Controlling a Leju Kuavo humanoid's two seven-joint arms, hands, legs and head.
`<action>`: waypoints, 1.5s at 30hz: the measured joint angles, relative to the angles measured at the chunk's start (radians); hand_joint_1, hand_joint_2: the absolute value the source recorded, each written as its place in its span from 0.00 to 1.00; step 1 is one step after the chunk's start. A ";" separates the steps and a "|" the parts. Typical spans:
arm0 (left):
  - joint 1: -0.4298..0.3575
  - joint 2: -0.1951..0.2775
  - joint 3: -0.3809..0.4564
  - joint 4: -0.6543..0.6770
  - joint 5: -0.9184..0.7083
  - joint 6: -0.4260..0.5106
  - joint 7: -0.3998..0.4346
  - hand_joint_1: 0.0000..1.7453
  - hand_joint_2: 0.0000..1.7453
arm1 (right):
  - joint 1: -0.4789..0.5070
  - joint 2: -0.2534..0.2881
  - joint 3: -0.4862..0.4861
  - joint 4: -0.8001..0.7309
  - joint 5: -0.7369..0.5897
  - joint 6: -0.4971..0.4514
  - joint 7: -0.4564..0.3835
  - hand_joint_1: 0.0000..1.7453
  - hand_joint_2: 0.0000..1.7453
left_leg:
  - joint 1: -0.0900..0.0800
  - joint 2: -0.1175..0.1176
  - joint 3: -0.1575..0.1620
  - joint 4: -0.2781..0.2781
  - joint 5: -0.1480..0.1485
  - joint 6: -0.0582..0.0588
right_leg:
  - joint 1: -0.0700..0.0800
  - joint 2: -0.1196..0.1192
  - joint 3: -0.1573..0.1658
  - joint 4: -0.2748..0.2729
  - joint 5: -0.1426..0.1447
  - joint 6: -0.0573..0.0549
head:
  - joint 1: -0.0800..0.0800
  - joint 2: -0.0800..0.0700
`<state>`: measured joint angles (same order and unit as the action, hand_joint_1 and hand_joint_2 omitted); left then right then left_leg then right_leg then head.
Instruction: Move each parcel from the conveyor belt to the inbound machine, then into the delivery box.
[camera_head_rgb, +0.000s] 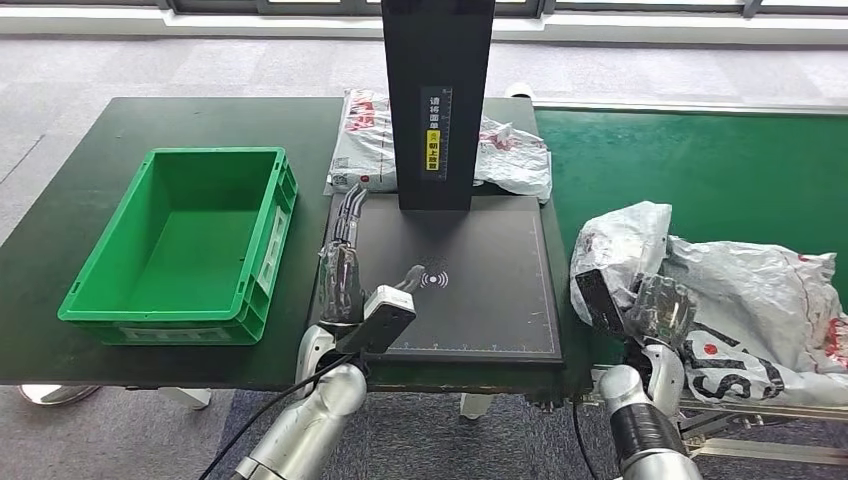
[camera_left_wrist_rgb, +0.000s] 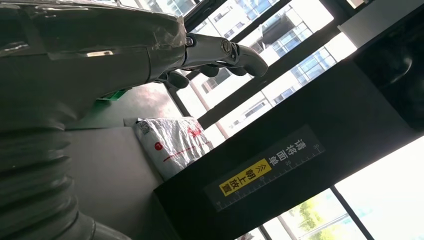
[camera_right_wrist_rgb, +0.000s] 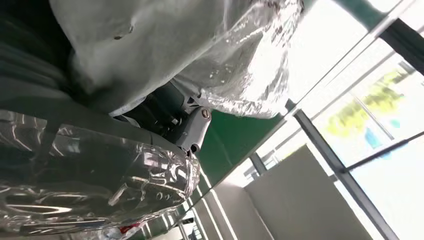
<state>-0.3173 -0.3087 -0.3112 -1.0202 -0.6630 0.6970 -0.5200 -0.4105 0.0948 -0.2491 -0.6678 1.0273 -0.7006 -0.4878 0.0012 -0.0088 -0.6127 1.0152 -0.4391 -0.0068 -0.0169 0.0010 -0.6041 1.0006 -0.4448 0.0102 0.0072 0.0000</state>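
Just right hand (camera_head_rgb: 660, 305) at parcel (camera_head_rgb: 640, 240) edge

Grey carpet tiles (camera_head_rgb: 120, 60) are covering the floor across the upper left and along the bottom of the head view, a dark-topped table (camera_head_rgb: 60, 220) is standing on them, and daylight is coming through tall dark-framed windows (camera_left_wrist_rgb: 280, 55), with buildings showing outside.

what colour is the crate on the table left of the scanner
Bright green, with a white label on its side. The crate shows best in the head view.
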 joint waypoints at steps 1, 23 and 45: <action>0.001 0.000 0.003 -0.001 0.000 0.000 -0.005 0.00 1.00 | 0.003 0.015 -0.045 -0.033 -0.023 -0.001 -0.050 1.00 1.00 | 0.000 -0.001 0.000 0.000 0.000 0.000 | 0.000 -0.001 0.000 0.000 0.000 0.000 | 0.000 0.000; 0.018 0.000 0.046 -0.081 0.067 0.000 -0.070 0.00 1.00 | 0.277 0.186 -0.157 -0.810 -0.450 -0.002 -0.213 1.00 1.00 | 0.000 -0.004 0.000 0.000 -0.001 -0.001 | 0.000 -0.003 0.001 0.000 -0.002 0.000 | 0.000 0.000; 0.046 0.011 0.064 -0.385 0.081 0.000 -0.040 0.00 1.00 | 0.081 0.187 0.436 -0.391 0.011 0.067 0.336 1.00 1.00 | 0.002 -0.003 0.000 0.000 0.001 -0.003 | 0.002 -0.001 0.000 0.001 -0.002 -0.002 | 0.000 0.000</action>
<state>-0.2717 -0.2979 -0.2468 -1.4051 -0.5819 0.6970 -0.5604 -0.3291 0.2816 0.1864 -1.0589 1.0381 -0.6334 -0.1522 0.0035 -0.0117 -0.6125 1.0150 -0.4381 -0.0099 -0.0149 -0.0004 -0.6039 1.0021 -0.4466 0.0085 0.0070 0.0000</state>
